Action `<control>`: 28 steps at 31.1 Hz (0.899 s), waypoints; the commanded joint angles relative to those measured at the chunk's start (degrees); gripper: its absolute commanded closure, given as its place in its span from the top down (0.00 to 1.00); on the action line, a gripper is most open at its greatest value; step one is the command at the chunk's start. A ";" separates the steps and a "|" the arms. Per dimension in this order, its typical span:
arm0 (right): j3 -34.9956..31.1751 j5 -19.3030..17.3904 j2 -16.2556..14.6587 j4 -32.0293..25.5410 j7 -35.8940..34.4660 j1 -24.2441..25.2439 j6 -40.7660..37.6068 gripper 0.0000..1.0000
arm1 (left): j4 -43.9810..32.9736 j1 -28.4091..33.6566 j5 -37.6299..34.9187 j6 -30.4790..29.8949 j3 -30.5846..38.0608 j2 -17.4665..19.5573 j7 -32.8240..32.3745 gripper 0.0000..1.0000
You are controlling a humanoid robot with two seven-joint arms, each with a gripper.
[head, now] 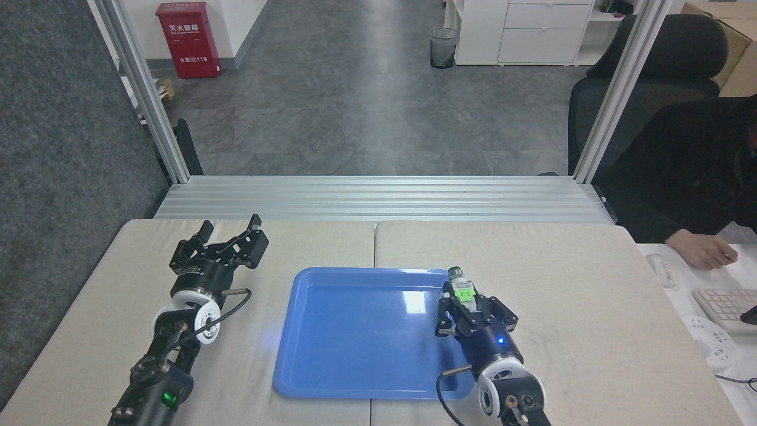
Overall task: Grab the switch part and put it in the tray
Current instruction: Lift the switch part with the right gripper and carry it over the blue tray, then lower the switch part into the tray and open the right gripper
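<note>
Head view, tray taken as landmark. It lies flat on the beige counter, glossy blue, rim raised, nothing resting on its floor.

Right end effector sits over the tray's right edge, toward the far right corner. Its dark fingers are clenched on the switch part. The part stands between the fingers and pokes out beyond their tips, pointing away from the robot: dark round end farthest out, green block just at the fingertips, pale body down in the grip. The part overlaps the tray's right rim as seen from above; whether it touches the tray cannot be told, though it looks held clear of it. The right arm runs back from there across the tray's near right corner to the lower edge of the view.

Left end effector is well to the left of the tray, past its far left corner, fingers spread apart and holding nothing.

Right of the tray, beyond the counter's edge, a person's hand rests on a white desk near a keyboard.
</note>
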 commanded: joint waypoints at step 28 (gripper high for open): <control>2.21 -0.03 7.49 9.52 2.17 -9.01 6.01 1.00 | 0.00 0.00 0.00 -0.02 0.02 0.00 0.04 1.00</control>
